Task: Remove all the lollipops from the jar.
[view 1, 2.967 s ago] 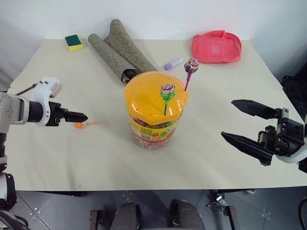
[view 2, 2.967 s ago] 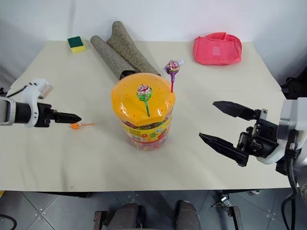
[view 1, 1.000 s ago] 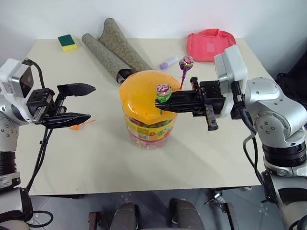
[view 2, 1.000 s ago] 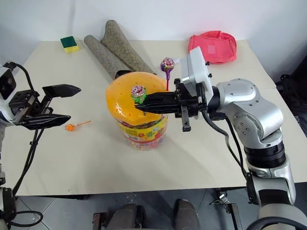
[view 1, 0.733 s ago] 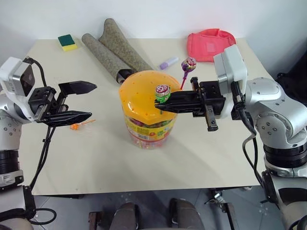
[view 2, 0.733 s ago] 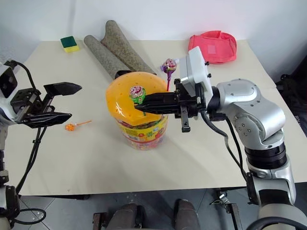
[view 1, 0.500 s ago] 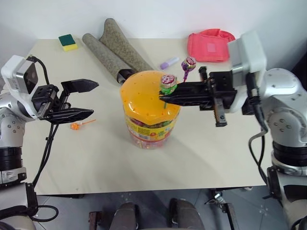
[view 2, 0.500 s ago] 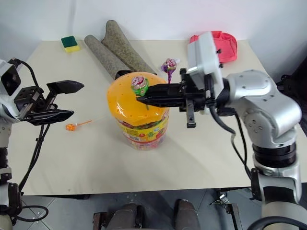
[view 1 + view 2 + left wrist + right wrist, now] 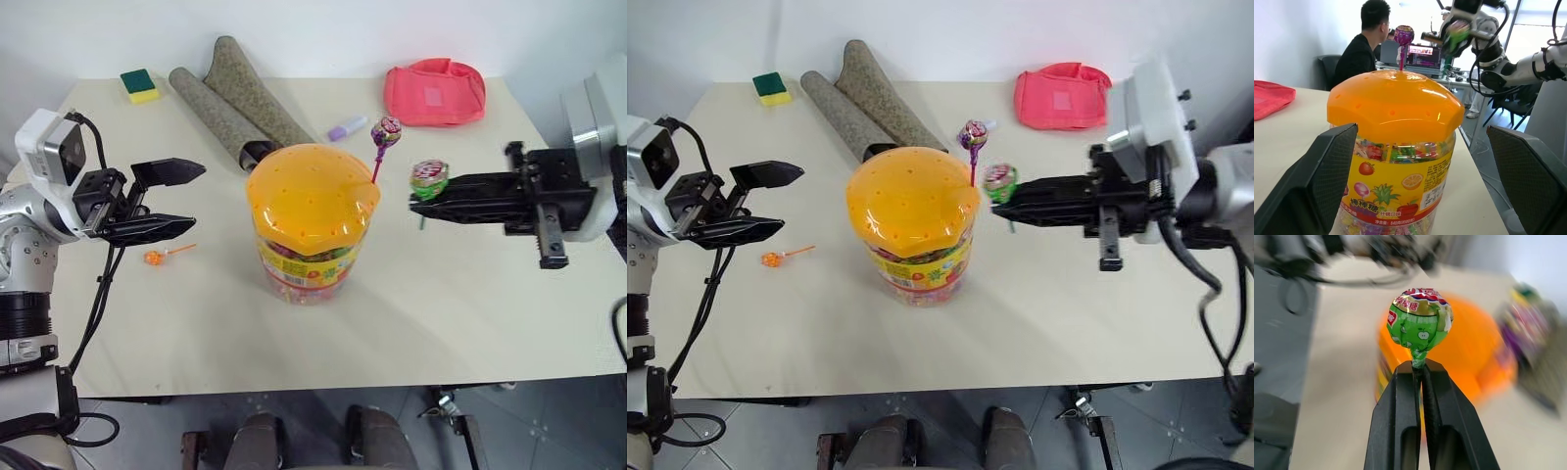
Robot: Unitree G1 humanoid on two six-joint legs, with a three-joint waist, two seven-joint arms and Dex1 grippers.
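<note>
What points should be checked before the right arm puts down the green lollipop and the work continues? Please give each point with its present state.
1. Green lollipop held firmly: ok; the right gripper is shut on its stick just under the head.
2. Green lollipop clear of the jar: ok; it hangs to the jar's right, above the table.
3. Free table below for setting it down: ok.
4. Purple lollipop removed: not ok; its stick is in the orange lid.
5. Orange lollipop out: ok; it lies on the table left of the jar.
6. Left gripper free: ok; open and holding nothing, beside the jar.
</note>
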